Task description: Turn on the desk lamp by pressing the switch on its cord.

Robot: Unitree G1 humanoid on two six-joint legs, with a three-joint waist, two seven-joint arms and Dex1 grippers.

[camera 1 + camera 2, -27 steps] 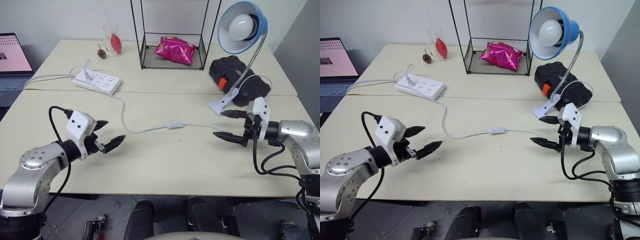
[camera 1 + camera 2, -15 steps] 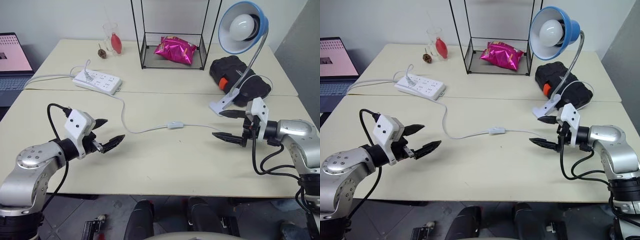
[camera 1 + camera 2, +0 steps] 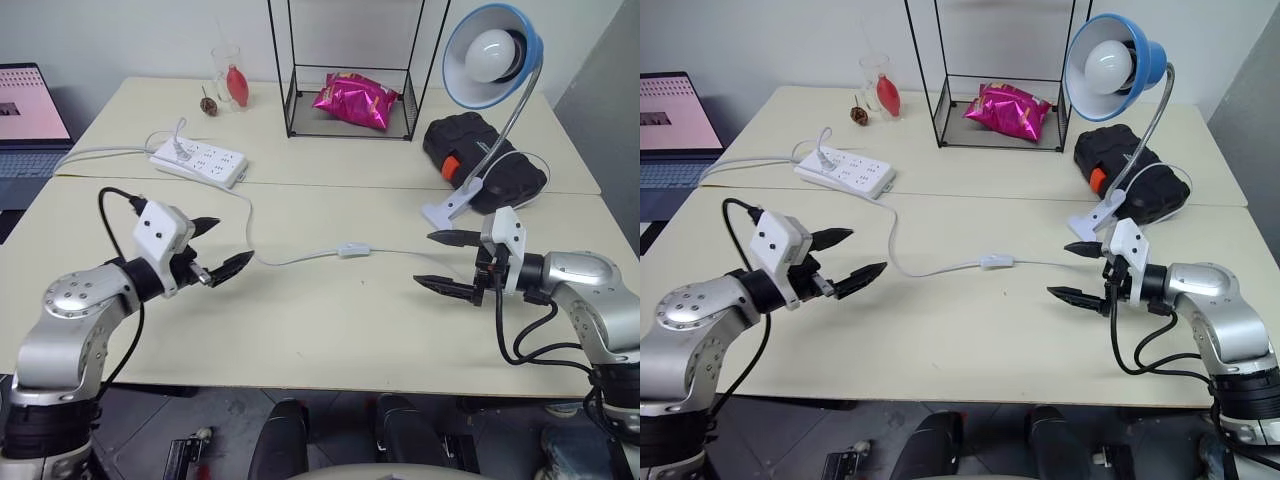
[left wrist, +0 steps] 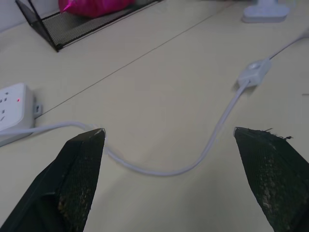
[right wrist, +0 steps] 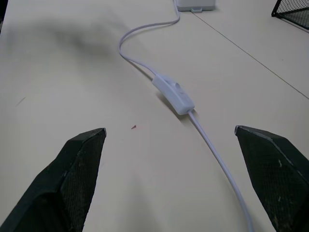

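The switch (image 3: pixel 351 249) lies flat on the table (image 3: pixel 330 330), near the middle, between the two grippers and apart from both. The thin white cord (image 3: pixel 285 260) runs out of both ends of it. One way it curves over to the power strip (image 3: pixel 199 163) at the back left. The other way it goes toward the lamp (image 3: pixel 493 55). The lamp is clipped at the right side of the table, with its blue shade up high and its round bulb not lit. The left gripper (image 3: pixel 217 250) hangs over the table on the left, pointing at the cord. Its two black fingers are spread wide and hold nothing. The right gripper (image 3: pixel 441 262) hangs over the table on the right, just in front of the lamp's white clip. Its fingers are spread wide too, and it holds nothing. In the right wrist view the switch (image 5: pixel 174 94) sits ahead between the two finger tips, not touching them. At the back stand a black wire rack (image 3: pixel 345 70) with a shiny pink bag (image 3: pixel 352 100) in it, a glass (image 3: pixel 226 72) with something red inside, and a black bag (image 3: pixel 483 160) behind the lamp. A laptop (image 3: pixel 30 115) sits at the far left.
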